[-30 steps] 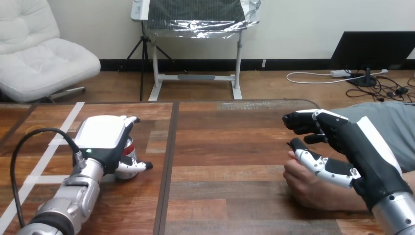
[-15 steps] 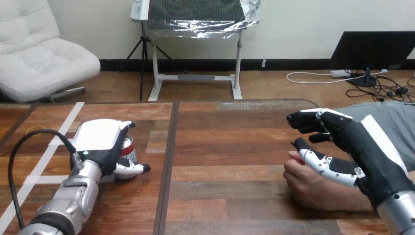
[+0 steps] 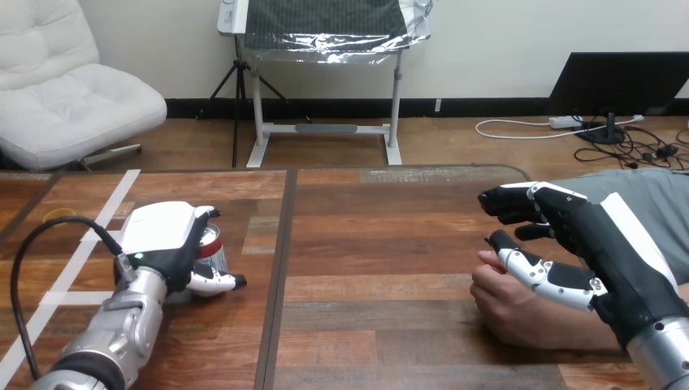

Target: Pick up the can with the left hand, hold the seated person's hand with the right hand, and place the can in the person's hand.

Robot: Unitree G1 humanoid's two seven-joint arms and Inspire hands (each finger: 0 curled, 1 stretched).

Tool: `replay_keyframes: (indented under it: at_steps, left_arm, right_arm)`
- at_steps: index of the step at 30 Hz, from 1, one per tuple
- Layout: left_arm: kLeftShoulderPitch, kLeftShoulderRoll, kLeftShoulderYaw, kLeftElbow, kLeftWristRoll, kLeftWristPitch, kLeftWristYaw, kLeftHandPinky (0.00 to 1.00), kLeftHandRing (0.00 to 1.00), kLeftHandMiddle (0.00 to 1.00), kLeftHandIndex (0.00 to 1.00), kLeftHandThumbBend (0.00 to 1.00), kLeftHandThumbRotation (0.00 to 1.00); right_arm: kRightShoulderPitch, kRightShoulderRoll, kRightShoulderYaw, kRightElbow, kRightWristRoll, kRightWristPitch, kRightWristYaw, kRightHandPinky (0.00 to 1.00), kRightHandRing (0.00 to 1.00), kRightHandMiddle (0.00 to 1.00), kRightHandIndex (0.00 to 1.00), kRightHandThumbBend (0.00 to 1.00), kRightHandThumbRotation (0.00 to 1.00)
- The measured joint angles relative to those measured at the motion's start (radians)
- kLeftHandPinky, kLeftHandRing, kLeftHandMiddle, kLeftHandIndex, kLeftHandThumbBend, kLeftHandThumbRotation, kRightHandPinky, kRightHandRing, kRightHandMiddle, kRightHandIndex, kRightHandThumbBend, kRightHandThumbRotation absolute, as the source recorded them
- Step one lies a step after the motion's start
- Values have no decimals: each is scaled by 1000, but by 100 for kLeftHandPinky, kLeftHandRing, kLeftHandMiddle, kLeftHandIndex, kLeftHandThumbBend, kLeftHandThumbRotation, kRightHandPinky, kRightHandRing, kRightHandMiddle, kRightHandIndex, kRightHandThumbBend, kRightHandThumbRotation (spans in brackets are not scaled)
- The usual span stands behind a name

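A red can (image 3: 213,252) with a silver top stands on the left half of the wooden table (image 3: 366,244). My left hand (image 3: 162,236) covers it from the left, with fingers (image 3: 207,214) curled behind the can and the thumb (image 3: 218,282) bent across its front. The person's hand (image 3: 508,305) rests on the table at the right, loosely closed. My right hand (image 3: 601,244) hangs just over it, fingers relaxed and reaching left. Its thumb (image 3: 528,268) lies over the person's fingers without gripping them.
White tape strips (image 3: 81,252) cross the table's left part. A dark seam (image 3: 280,276) runs down the table's middle. Between the can and the person's hand lies bare wood.
My left hand has settled lower and closer round the can, its thumb drawn in. My right hand has drifted slightly to the right over the person's hand, which has stayed still.
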Motion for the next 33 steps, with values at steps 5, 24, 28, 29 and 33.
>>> replay_keyframes:
  at_steps: [5,24,28,29,33]
  left_arm:
    - [-3,0,8,0,-17,5,-18,81,86,88,87,76,45]
    - [-2,0,43,3,-47,-3,-36,71,80,84,84,75,39]
    - [0,0,45,4,-58,-8,-35,68,78,82,83,75,36]
    - [1,-1,46,4,-62,-9,-35,66,77,81,81,74,31]
    - [4,-1,61,4,-82,-19,-35,62,72,77,77,74,22]
  right_arm:
    - [0,0,-1,-3,-1,2,0,74,77,75,71,34,0]
    - [0,-3,-1,-7,-3,3,6,74,77,74,71,35,0]
    - [0,-3,-1,-12,-3,10,7,73,76,74,71,35,0]
    - [0,-3,-1,-13,-3,11,7,72,75,74,71,35,0]
    - [0,-4,-1,-18,-4,16,8,71,74,73,71,35,0]
